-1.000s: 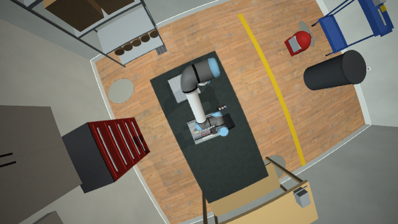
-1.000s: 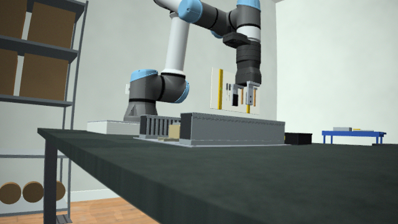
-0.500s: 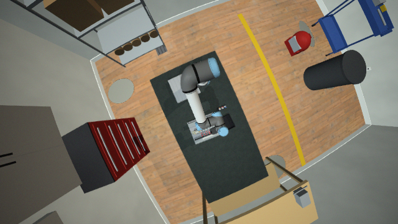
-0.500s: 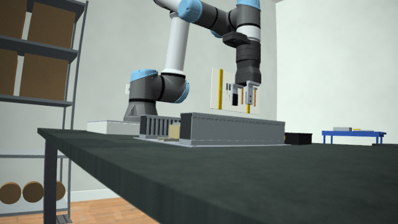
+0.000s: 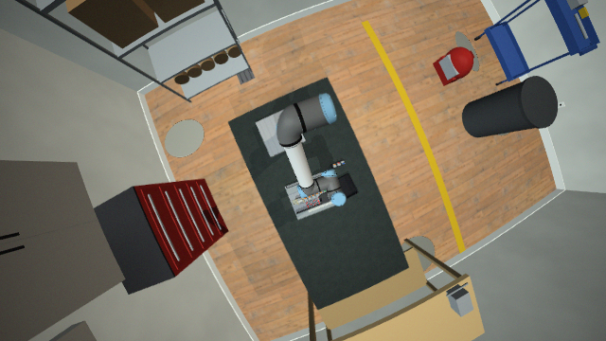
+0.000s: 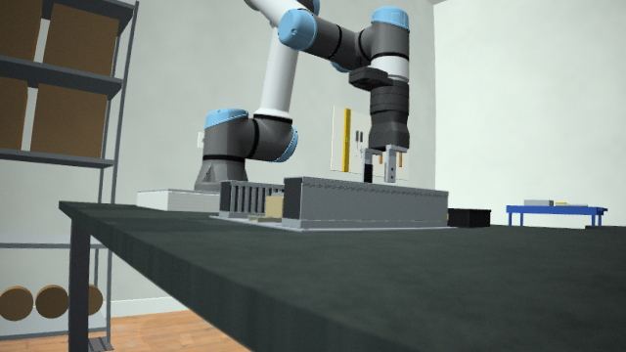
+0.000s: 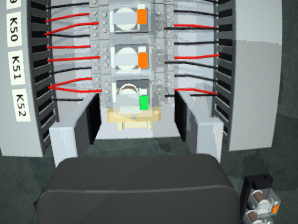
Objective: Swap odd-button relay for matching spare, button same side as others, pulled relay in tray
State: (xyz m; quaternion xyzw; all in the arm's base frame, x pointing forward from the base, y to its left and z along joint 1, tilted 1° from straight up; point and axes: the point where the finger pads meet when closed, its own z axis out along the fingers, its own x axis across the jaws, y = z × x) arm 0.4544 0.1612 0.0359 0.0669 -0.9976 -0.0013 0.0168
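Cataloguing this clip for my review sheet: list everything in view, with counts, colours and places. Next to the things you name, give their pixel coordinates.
relays with orange buttons point(image 7: 126, 59): at least two, clear, in the row
relay with green button point(image 7: 131, 95): one, clear, row's near end
spare relays point(image 7: 265, 201): at least two, one orange-buttoned, in the black rack
slotted wire ducts point(image 7: 252, 85) point(image 6: 372, 204): two, grey, flanking the row
tray point(image 5: 349, 186) point(image 6: 476, 217): one, black, beside the panel
table point(image 5: 346, 256) point(image 6: 313, 274): one, dark green, under everything listed above
drawer cabinet point(image 5: 177, 223): one, red, on the floor
bin point(image 5: 502, 110): one, black, floor
arm point(image 5: 299, 163) point(image 6: 281, 73): one, grey-white-blue, over the table
gripper point(image 6: 380, 180) point(image 7: 137, 107): one, open, above the ducts

The robot's hand point(image 6: 380, 180) point(image 7: 138, 122) is now lower than it was one half second ago, and in the side view its two fingertips have come down to near the top edge of the grey wall point(image 6: 374, 204).
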